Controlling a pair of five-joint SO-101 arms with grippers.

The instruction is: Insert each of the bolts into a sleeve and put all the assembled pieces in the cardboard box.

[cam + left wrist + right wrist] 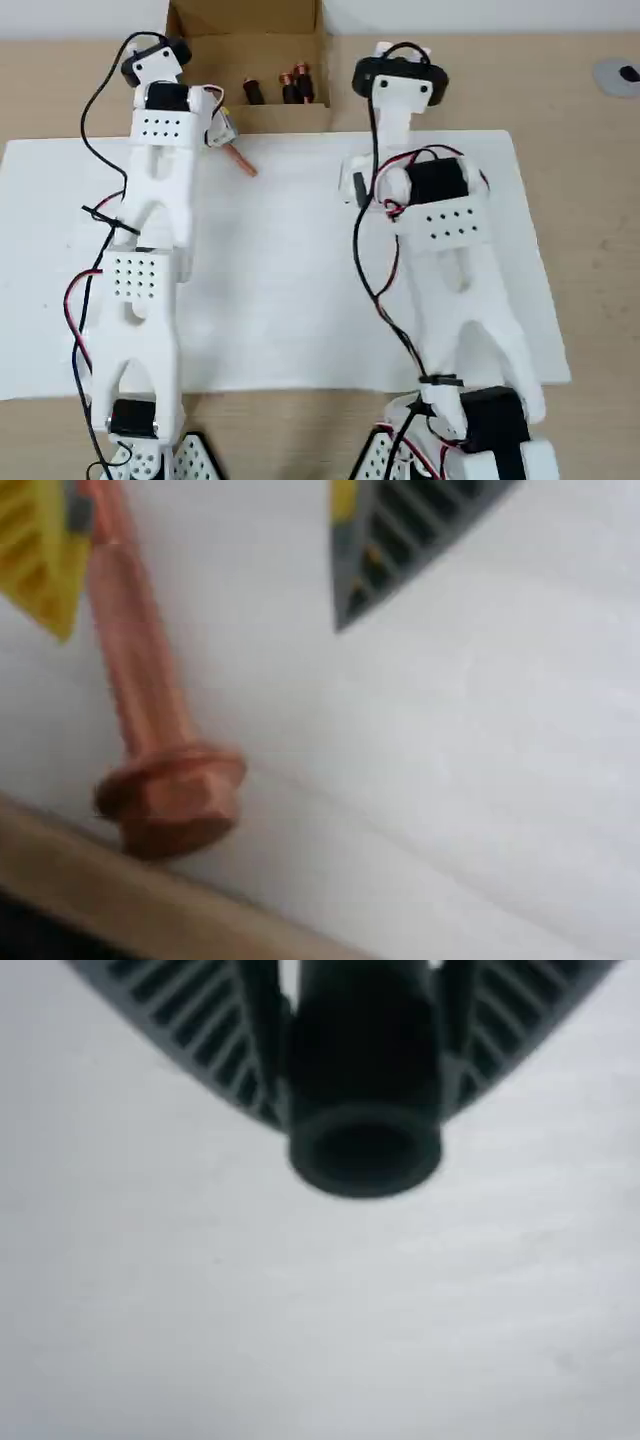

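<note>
A copper bolt (pixel 150 730) with a flanged hex head lies on the white mat (pixel 480 780), its shaft running along one yellow finger (pixel 35 570) of my left gripper (pixel 200 630). The other finger (pixel 400 540) stands well away, so the gripper is open around the bolt. From above, the bolt (pixel 242 164) pokes out of the left gripper (pixel 225 135) just in front of the cardboard box (pixel 285 118). My right gripper (pixel 365 1110) is shut on a black sleeve (pixel 365 1155) just above the mat, its open end outward. The right gripper (pixel 356 186) is mid-table.
Inside the box lie three assembled pieces (pixel 290 88), black sleeves with copper heads. The white mat (pixel 280 290) covers most of the wooden table. A grey object (pixel 618 76) sits at the far right edge. Both arm bases stand at the front.
</note>
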